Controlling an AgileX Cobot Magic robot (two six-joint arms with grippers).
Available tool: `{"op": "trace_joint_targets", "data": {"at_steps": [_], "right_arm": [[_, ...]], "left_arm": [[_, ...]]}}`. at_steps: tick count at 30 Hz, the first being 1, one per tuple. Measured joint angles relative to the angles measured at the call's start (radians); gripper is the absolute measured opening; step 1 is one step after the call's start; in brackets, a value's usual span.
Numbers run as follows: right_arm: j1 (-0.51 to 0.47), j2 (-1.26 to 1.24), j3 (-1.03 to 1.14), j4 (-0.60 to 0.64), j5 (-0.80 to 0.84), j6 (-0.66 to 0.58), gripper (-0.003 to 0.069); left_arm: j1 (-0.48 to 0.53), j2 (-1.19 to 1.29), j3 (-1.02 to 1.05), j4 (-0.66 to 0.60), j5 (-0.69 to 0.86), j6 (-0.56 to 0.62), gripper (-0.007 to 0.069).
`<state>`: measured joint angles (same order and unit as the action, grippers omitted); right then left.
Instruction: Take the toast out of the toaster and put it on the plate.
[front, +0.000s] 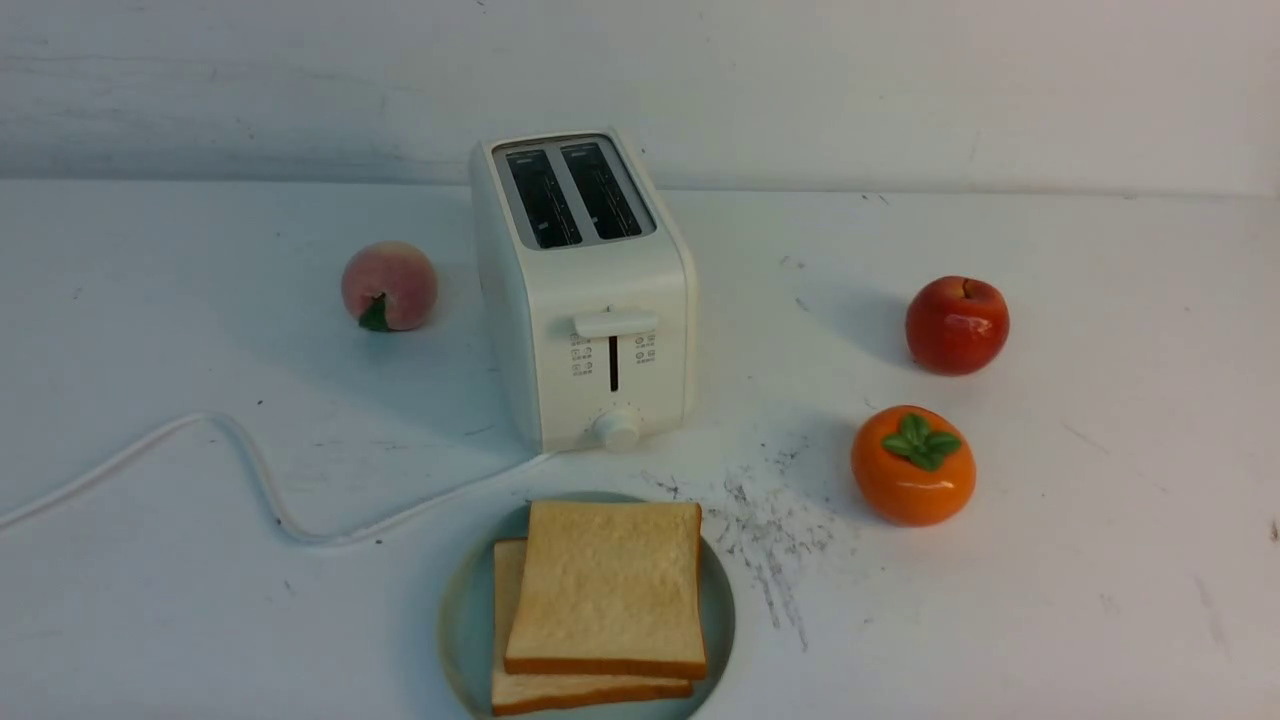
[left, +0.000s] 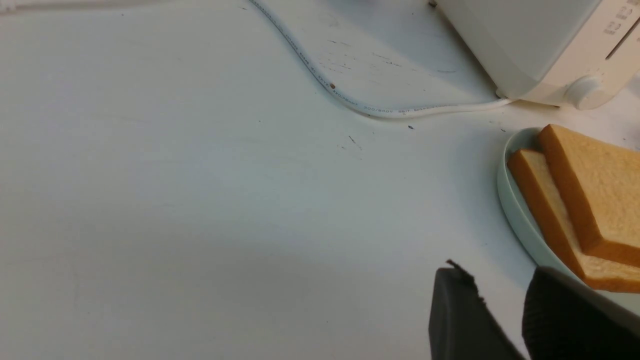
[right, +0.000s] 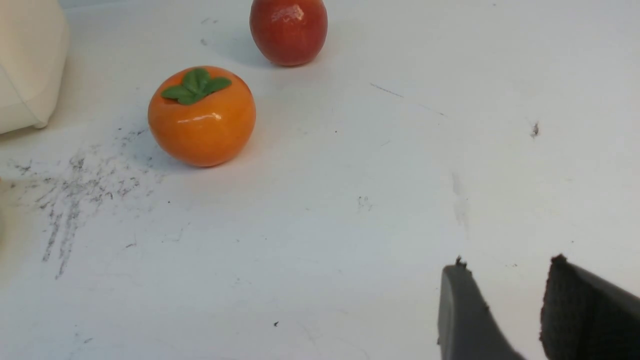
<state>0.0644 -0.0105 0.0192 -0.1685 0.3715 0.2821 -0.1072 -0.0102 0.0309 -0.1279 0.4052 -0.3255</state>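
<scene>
Two toast slices (front: 600, 590) lie stacked on the plate (front: 462, 620) before the toaster (front: 585, 290). Left hand (left: 500, 295) hovers beside the plate rim, part-open, empty; right hand (right: 505, 295) likewise, empty, above bare surface (right: 350, 200).

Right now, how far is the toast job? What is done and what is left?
It looks finished. Both slots of the toaster are empty, and two toast slices lie stacked on the plate. Nothing is in hand: the left gripper and the right gripper are open and hold nothing. No step is left.
</scene>
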Motion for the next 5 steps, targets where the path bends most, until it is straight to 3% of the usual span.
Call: {"op": "trace_joint_targets", "data": {"at_steps": [5], "right_arm": [[0.000,0.000,0.000,0.000,0.000,0.000,0.0240]], "left_arm": [[0.000,0.000,0.000,0.000,0.000,0.000,0.0200]]}}
